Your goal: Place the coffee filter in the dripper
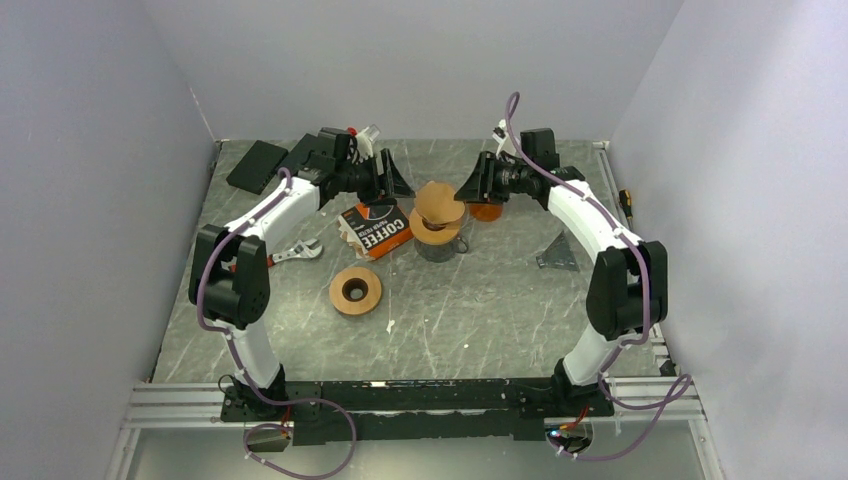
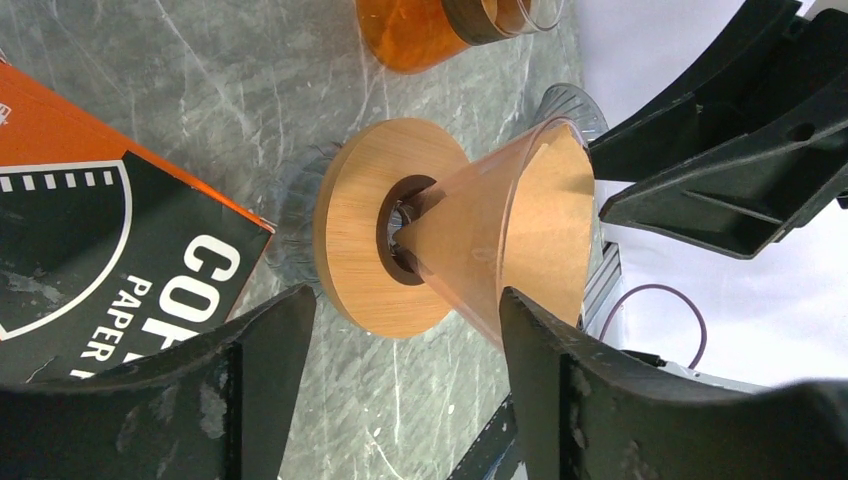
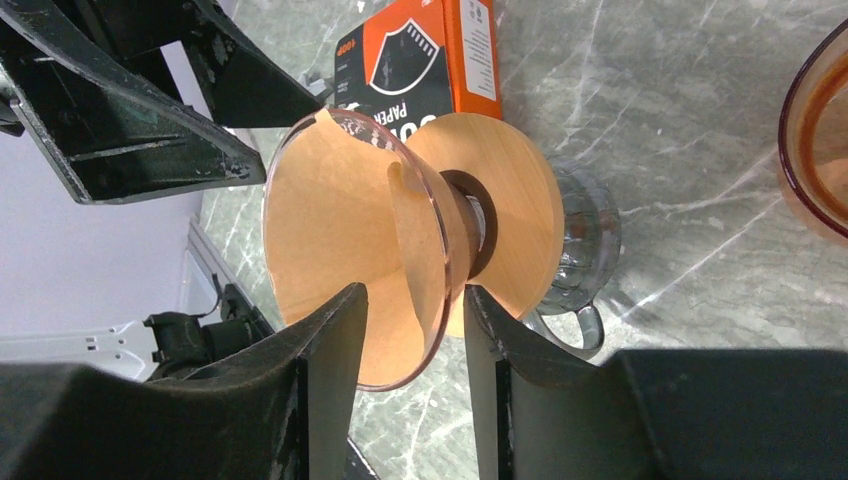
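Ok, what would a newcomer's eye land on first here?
The dripper, mid-table on a glass jug, with the brown filter already sitting inside its cone. The left gripper and right gripper flank it, both open, the right one's fingers either side of its rim. An orange box lies just left of it, a spare wooden ring nearer the bases.

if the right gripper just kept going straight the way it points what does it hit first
The dripper: its glass rim, with the filter inside, sits between the right gripper's open fingers, so it would run onto that rim almost at once. The exact gap is hard to judge.
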Controlling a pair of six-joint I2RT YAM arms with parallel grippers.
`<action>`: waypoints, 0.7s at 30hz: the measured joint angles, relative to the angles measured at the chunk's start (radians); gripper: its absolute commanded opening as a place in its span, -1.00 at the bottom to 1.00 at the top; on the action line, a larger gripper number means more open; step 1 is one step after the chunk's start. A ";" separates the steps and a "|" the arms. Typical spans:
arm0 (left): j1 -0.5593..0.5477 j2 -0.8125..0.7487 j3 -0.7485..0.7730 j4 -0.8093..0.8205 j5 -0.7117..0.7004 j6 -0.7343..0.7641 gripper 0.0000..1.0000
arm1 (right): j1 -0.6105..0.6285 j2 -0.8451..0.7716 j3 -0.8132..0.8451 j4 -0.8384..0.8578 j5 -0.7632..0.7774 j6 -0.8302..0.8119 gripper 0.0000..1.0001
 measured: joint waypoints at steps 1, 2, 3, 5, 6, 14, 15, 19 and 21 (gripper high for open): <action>0.000 0.000 0.000 0.000 0.000 0.001 0.55 | 0.000 -0.004 0.000 0.000 0.005 0.000 0.00; -0.001 0.000 0.000 0.000 -0.001 0.002 0.58 | 0.000 -0.010 0.000 -0.002 0.011 -0.002 0.04; -0.002 -0.001 0.000 0.000 -0.002 0.003 0.61 | 0.000 -0.018 0.000 -0.002 0.020 -0.003 0.07; -0.002 -0.005 0.000 0.002 -0.008 0.007 0.66 | 0.000 -0.039 0.000 -0.002 0.034 -0.003 0.11; -0.002 -0.011 0.000 0.003 -0.013 0.008 0.68 | 0.000 -0.051 0.000 -0.002 0.043 -0.004 0.12; -0.002 -0.150 -0.001 0.008 -0.096 0.053 0.84 | 0.000 -0.132 -0.001 -0.002 0.106 -0.014 0.20; -0.002 -0.171 -0.002 0.007 -0.110 0.065 0.87 | 0.000 -0.135 -0.002 -0.002 0.113 -0.016 0.22; -0.002 -0.249 -0.025 0.001 -0.190 0.109 0.99 | -0.001 -0.154 -0.027 -0.005 0.165 -0.030 0.25; -0.002 -0.282 -0.045 -0.011 -0.243 0.131 0.99 | -0.003 -0.168 -0.047 -0.011 0.201 -0.034 0.30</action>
